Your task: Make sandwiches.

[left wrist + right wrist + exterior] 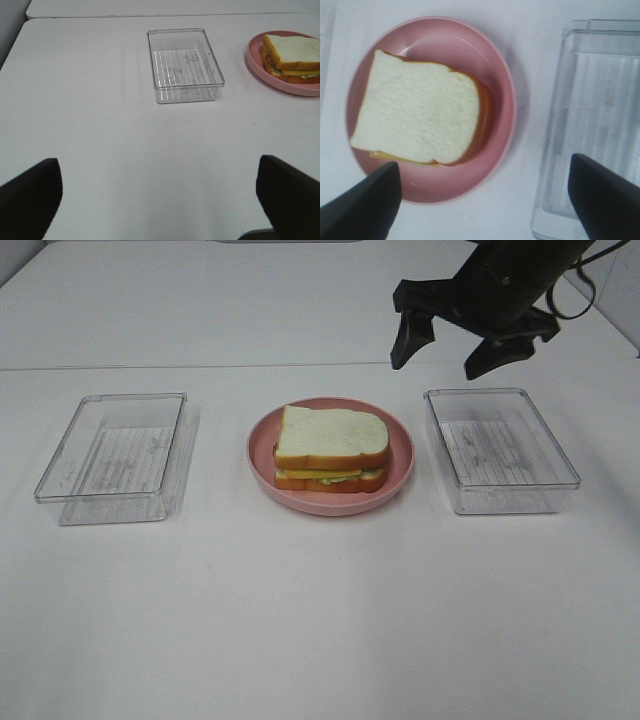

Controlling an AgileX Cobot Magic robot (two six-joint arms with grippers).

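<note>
The sandwich [330, 452] is sitting on the pink plate [398, 468] at the desk's [320, 620] middle, its fillings showing only as thin yellow and green edges. The right gripper [447, 348] is hanging above, spread wide, holding nothing. The left gripper [160, 192], half cut off, is gaping wide, well back from a clear tray [185, 65].

You have one sandwich [331, 450] on one pink plate [400, 465] — and two clear trays, one left [112, 458], one right [499, 450] — plus two grippers, left [160, 200] and right [455, 355].
</note>
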